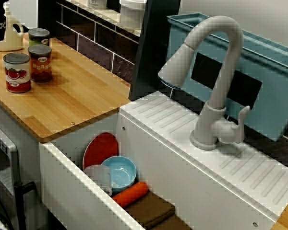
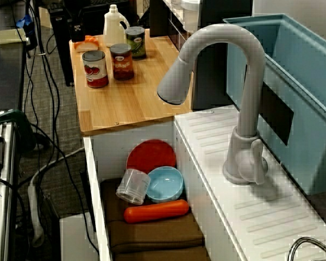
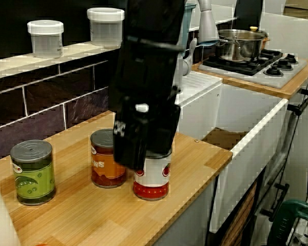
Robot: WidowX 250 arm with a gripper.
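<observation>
In the counter-level view my black gripper (image 3: 141, 148) hangs low over the wooden counter (image 3: 118, 215). Its lower end covers the top of a red tomato can (image 3: 153, 180) and stands just right of an orange bean can (image 3: 107, 165). Its fingers blur into the dark body, so I cannot tell how they stand. A green can (image 3: 33, 171) sits further left. From above, the tomato can (image 2: 95, 68), bean can (image 2: 121, 61) and green can (image 2: 135, 42) cluster near a white bottle (image 2: 114, 24). A dark panel rises at the counter's back corner.
The white sink (image 2: 98, 179) holds a red plate (image 2: 151, 156), blue bowl (image 2: 165, 184), clear cup (image 2: 133, 186), orange carrot (image 2: 156, 211) and brown cloth (image 2: 152, 234). A grey faucet (image 1: 216, 72) arches over it, before a blue rack (image 1: 273, 81). A pot (image 3: 241, 43) sits on the stove.
</observation>
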